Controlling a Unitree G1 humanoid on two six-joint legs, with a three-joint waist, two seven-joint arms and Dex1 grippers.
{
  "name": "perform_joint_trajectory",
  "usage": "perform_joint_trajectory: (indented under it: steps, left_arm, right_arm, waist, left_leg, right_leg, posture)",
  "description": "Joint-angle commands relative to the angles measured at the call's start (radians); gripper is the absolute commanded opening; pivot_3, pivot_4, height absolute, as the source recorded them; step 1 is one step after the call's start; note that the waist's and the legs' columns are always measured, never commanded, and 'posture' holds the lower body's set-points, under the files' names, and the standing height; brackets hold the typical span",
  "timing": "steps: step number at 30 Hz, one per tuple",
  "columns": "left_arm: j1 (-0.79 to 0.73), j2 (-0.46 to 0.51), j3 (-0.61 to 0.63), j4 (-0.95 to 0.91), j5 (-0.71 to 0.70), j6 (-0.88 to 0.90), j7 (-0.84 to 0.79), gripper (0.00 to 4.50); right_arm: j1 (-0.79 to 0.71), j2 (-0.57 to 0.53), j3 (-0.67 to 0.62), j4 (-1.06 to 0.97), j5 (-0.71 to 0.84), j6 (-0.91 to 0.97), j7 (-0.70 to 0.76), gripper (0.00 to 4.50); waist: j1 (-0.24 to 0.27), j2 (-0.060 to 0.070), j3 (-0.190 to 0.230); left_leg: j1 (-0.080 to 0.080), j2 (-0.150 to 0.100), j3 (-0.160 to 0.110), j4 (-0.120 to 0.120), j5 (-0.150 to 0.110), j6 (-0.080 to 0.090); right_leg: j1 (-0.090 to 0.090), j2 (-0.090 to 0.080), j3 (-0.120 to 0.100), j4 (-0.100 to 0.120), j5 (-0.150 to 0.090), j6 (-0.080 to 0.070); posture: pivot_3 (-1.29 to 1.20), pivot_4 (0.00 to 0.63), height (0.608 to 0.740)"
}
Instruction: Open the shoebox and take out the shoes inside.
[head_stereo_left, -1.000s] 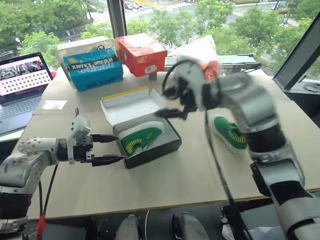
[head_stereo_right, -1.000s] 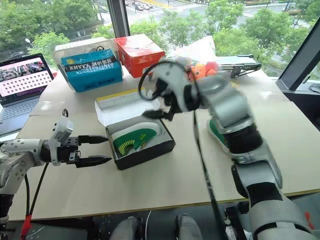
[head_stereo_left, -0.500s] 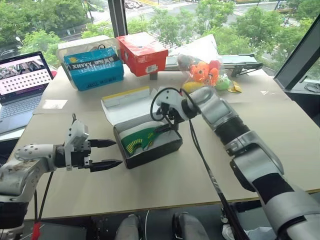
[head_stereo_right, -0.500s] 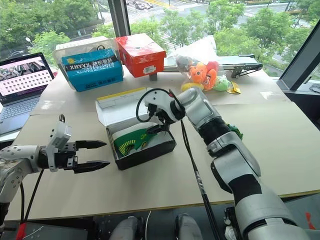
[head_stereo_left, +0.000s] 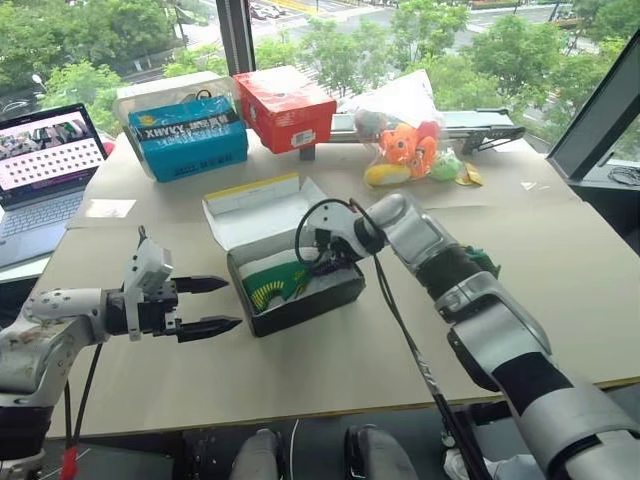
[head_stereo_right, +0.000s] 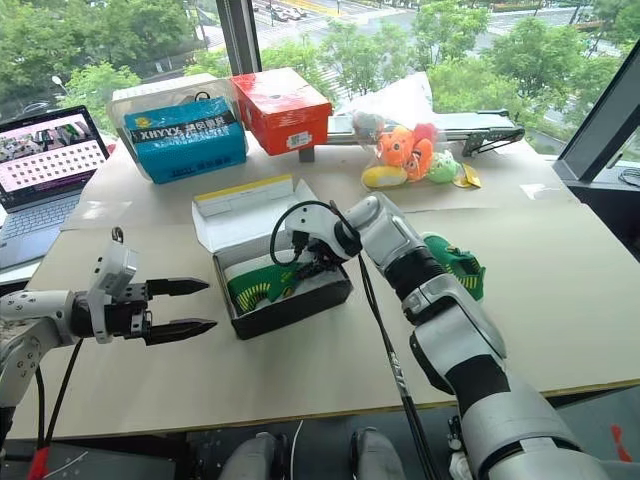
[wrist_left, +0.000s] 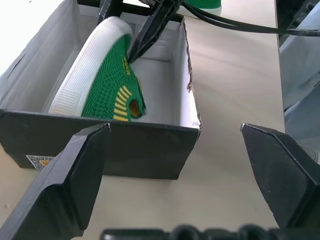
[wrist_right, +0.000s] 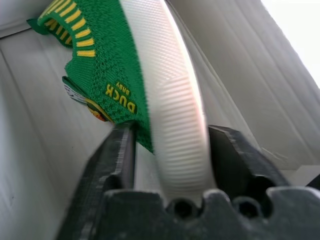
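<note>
The shoebox (head_stereo_left: 312, 300) stands open mid-table, black-sided and white inside, its lid (head_stereo_left: 262, 207) folded back. One green-and-white shoe (head_stereo_left: 272, 280) lies on its side in the box. My right gripper (head_stereo_left: 322, 262) reaches down into the box and is closing on this shoe's heel end; in the right wrist view the fingers (wrist_right: 117, 155) close in on the knit upper and the white sole (wrist_right: 172, 110) from both sides. The other shoe (head_stereo_right: 452, 260) lies on the table behind my right forearm. My left gripper (head_stereo_left: 232, 303) hovers open just left of the box, holding nothing.
At the back stand a blue box (head_stereo_left: 187, 135), a red box (head_stereo_left: 284, 106) and a bag of orange plush toys (head_stereo_left: 405, 145). A laptop (head_stereo_left: 40, 160) sits at the far left. A black cable hangs from my right arm over the table's front edge.
My right gripper came down from above the box into it and began closing from open onto the shoe's heel. The left gripper stayed in place, open.
</note>
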Motion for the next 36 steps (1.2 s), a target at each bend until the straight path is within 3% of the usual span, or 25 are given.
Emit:
perform_joint_trajectory:
  steps: [1,4,18,26,31,36]
  left_arm:
    - [-0.018,0.008,0.004,-0.015,-0.009,-0.002,-0.002,4.5]
    - [-0.023,0.006,0.0,-0.011,-0.006,-0.004,-0.004,4.5]
    - [-0.029,0.008,-0.008,-0.006,-0.004,-0.008,-0.01,4.5]
    - [-0.036,0.01,-0.01,-0.008,-0.004,-0.001,-0.012,4.5]
    - [-0.038,0.011,-0.009,-0.009,-0.007,0.004,-0.011,4.5]
    - [-0.039,0.01,-0.009,-0.012,-0.008,0.008,-0.008,4.5]
  right_arm:
    - [-0.025,0.0,-0.031,-0.02,-0.007,0.009,-0.005,0.98]
    - [-0.028,-0.004,-0.041,-0.035,-0.012,0.019,-0.01,0.52]
    - [-0.051,-0.033,-0.203,-0.271,0.121,0.169,0.02,0.52]
    - [-0.02,-0.076,-0.087,-0.299,-0.011,0.105,-0.04,0.52]
    - [0.007,-0.121,0.08,-0.277,-0.235,-0.046,-0.156,0.52]
    - [-0.002,-0.103,0.122,-0.24,-0.324,-0.1,-0.241,0.52]
  waist:
    - [0.0,0.0,0.0]
    - [0.001,0.0,0.0]
    - [0.001,0.0,0.0]
    - [0.001,0.0,0.0]
    - [0.004,0.0,0.0]
    - [0.004,0.0,0.0]
  left_leg:
    - [0.0,0.0,0.0,0.0,0.0,0.0]
    - [0.0,0.0,0.0,0.0,0.0,0.0]
    - [0.0,0.0,0.0,0.0,0.0,0.0]
    - [0.0,0.0,0.0,0.0,0.0,0.0]
    - [0.0,0.0,0.0,0.0,0.0,0.0]
    - [0.0,0.0,0.0,0.001,0.0,0.0]
  right_leg:
    - [0.0,0.0,0.0,0.0,0.0,0.0]
    - [0.0,0.0,0.0,0.0,0.0,0.0]
    - [0.0,0.0,0.0,0.0,0.0,0.0]
    - [0.0,0.0,0.0,0.0,0.0,0.0]
    - [0.0,-0.001,0.0,0.0,0.0,0.0]
    - [0.0,-0.001,0.0,0.0,0.0,0.0]
  posture:
    - [0.0,0.15,0.739]
    - [0.0,0.15,0.739]
    - [0.0,0.15,0.739]
    - [0.0,0.15,0.739]
    - [0.0,0.15,0.739]
    - [0.0,0.15,0.739]
